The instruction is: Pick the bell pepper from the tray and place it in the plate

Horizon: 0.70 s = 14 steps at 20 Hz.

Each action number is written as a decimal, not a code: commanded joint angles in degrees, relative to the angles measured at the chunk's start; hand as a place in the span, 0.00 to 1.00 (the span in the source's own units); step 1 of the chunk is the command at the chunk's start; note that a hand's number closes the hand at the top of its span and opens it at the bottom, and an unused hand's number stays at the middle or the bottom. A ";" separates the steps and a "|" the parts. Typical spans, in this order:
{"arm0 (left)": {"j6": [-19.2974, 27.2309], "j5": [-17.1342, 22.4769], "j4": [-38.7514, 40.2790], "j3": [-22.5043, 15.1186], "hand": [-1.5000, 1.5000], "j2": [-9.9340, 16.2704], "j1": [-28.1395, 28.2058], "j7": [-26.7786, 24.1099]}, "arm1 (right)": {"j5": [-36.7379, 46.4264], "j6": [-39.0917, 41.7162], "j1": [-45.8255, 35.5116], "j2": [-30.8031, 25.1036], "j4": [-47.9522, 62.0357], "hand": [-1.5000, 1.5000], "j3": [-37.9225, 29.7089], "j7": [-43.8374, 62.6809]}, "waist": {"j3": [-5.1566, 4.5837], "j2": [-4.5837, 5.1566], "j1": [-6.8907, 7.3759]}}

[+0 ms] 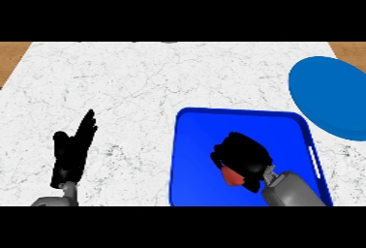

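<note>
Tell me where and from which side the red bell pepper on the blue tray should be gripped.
Grip the red bell pepper around its body, coming from above. It lies low on the flat floor of the blue rectangular tray, whose raised rim blocks a sideways approach. The black right hand is already over it with fingers curled round it, hiding most of it, so its exact pose cannot be told.

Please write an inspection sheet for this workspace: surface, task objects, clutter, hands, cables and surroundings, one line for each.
Surface: white marbled counter.
Task objects: red bell pepper in the blue tray, mostly hidden by the right hand; blue plate at the right edge, beyond the tray, nothing on it.
Clutter: nothing seen.
Hands: right hand over the tray, fingers curled round the pepper; left hand open, resting at lower left.
Cables: nothing seen.
Surroundings: wooden strips beside the counter at both upper corners.
</note>
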 commanded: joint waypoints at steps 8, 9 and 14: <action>0.88 -0.60 -0.20 -0.59 0.50 -1.48 0.69 -0.64 | -10.02 -9.70 -4.09 3.39 5.08 1.00 -31.30 15.11 | 0.17 0.62 -0.36; 1.13 -1.26 0.62 0.23 0.50 -0.43 -0.99 -0.90 | -10.53 -11.50 -5.59 2.97 6.72 1.00 -33.52 15.35 | 0.15 0.72 -0.19; -0.55 0.23 2.57 1.15 0.50 -0.31 -1.35 -1.04 | -15.09 -13.11 -12.81 1.36 6.21 1.00 -40.34 16.54 | 0.02 0.20 0.08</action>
